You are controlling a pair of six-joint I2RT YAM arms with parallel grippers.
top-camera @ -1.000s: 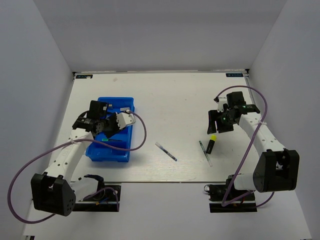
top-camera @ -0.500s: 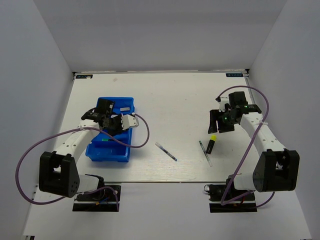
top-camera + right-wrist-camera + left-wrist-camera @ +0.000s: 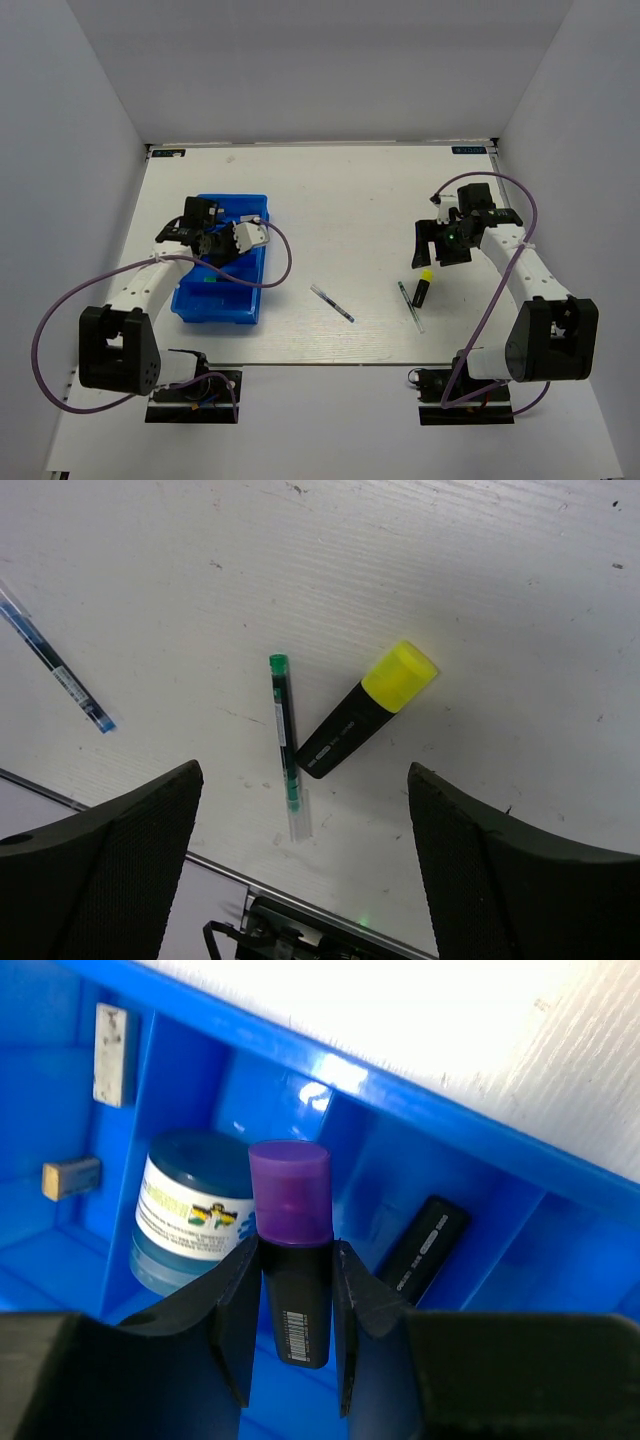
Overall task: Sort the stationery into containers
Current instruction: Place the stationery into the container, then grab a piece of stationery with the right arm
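My left gripper (image 3: 292, 1265) was clamped on the black highlighter with the purple cap (image 3: 290, 1185), poised over the bright blue plastic compartment tray (image 3: 420, 1110). My right gripper (image 3: 303, 790) stood wide open, holding nothing, above the yellow-capped black highlighter (image 3: 362, 712), which lay on the white table (image 3: 500, 580) beside a thin green pen (image 3: 285, 745).

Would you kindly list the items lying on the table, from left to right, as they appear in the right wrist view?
blue pen → green pen → yellow-capped highlighter
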